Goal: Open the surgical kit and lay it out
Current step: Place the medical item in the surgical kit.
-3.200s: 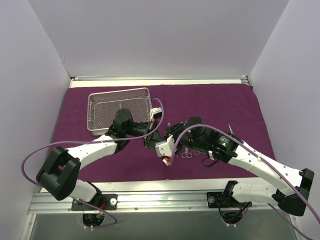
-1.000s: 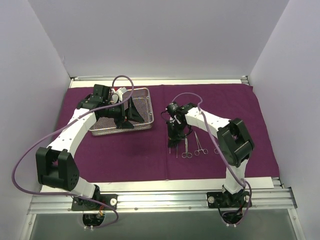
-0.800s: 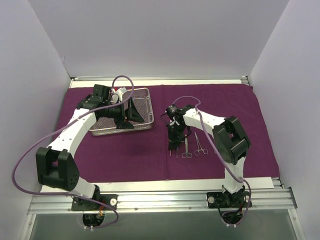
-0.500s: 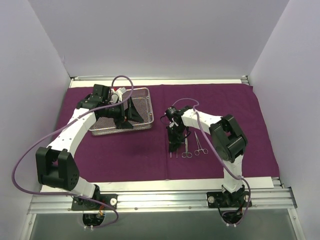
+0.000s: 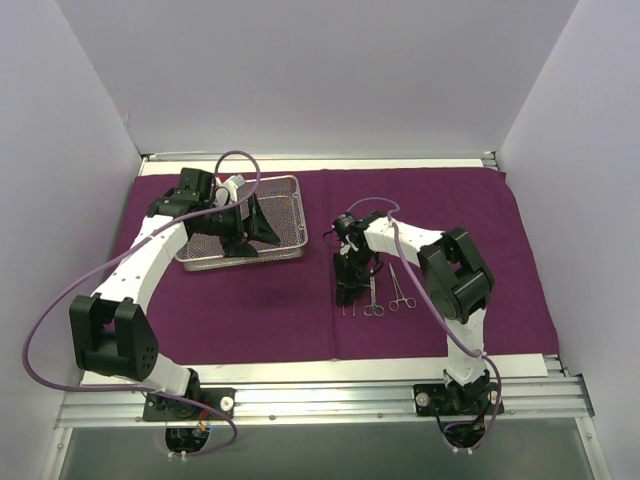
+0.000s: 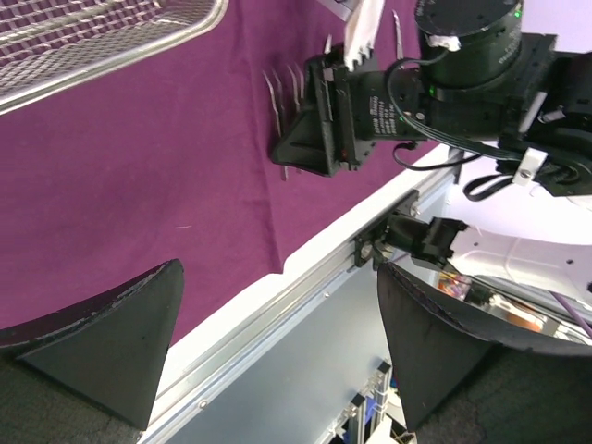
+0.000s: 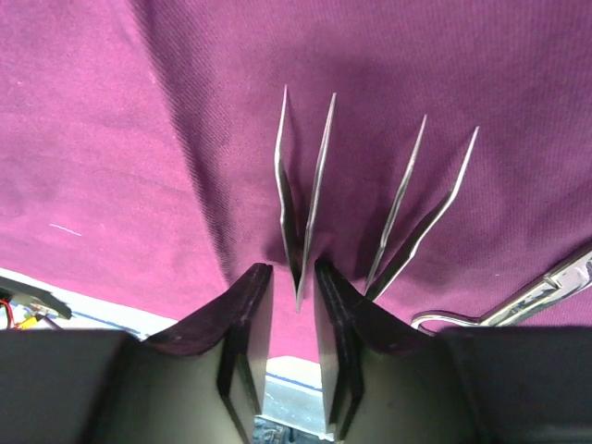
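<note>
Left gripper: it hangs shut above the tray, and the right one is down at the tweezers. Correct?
No, the left gripper is open, as the left wrist view shows; it hangs above the tray, and the right gripper is down at the tweezers.

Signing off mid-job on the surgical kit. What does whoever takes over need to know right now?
Left pincer: open, empty, over the tray.
Right pincer: down at the cloth, slightly open around the joined end of one pair of tweezers; no clamping visible.
Done: cloth spread flat, tray out, a second pair of tweezers and two ring-handled tools laid in a row.
Left: back the right pincer off, then check the tray, partly hidden, for remaining tools.
</note>
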Controlling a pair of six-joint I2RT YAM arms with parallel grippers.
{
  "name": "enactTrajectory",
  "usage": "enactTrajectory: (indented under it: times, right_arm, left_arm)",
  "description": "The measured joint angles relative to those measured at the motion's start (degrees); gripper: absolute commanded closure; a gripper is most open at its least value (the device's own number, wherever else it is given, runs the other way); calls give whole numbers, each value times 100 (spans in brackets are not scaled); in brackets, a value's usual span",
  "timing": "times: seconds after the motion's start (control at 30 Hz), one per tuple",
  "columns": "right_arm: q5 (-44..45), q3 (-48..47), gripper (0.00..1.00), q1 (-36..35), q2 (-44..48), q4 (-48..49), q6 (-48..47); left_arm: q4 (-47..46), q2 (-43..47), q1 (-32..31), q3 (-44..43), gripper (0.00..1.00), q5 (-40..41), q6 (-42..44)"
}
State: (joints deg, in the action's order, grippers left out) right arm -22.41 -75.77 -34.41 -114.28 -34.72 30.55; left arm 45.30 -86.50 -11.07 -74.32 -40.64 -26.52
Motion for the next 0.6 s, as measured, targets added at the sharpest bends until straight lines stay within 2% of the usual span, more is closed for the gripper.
enactTrajectory:
  times: [0.23, 0.37, 0.5, 0.6]
  right_arm:
    - [-42, -61, 69, 26, 0, -44, -46]
    - [7, -308, 63, 35, 0, -238, -81]
    - [229, -979, 62, 98, 24, -575, -201]
    - [402, -1261, 62, 348, 192, -634, -251]
  left_arm:
    - [420, 0, 116, -393, 6, 494, 297]
    - [809, 9, 271, -765, 6, 1163, 544]
    - [1108, 186, 723, -870, 6, 2201, 627]
    - [1185, 450, 1318, -669, 6, 2876, 619]
